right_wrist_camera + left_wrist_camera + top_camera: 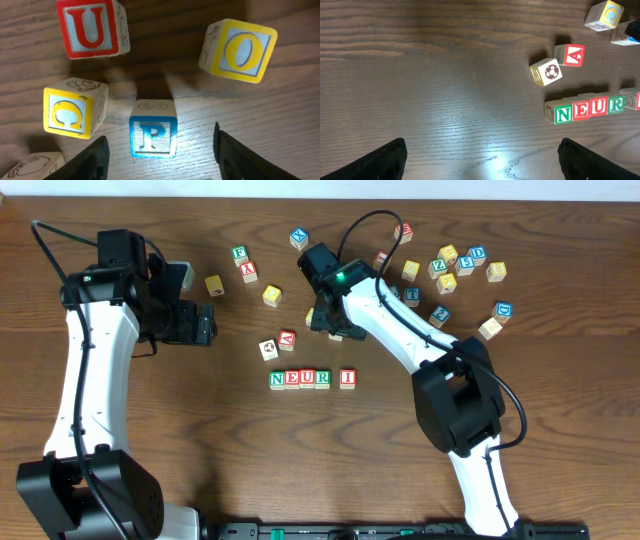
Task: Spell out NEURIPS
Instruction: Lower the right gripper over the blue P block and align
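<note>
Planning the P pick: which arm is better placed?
Right. The right pincer, open, hovers over the blue P cube, which sits between its fingers; the left pincer faces table well away.

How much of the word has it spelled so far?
Done: small wooden cubes N, E, U, R sit in a row, the I cube slightly apart. In hand: the right end effector is open over the blue P wooden cube. Remaining: placing P, then S, unidentifiable here.

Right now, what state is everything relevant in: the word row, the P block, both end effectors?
NEUR row: four blocks touching, letters up.
I block: in line, gap from the row.
P block: on table, ungripped, letter up.
Right end effector: open around P block.
Left end effector: open, empty.
</note>
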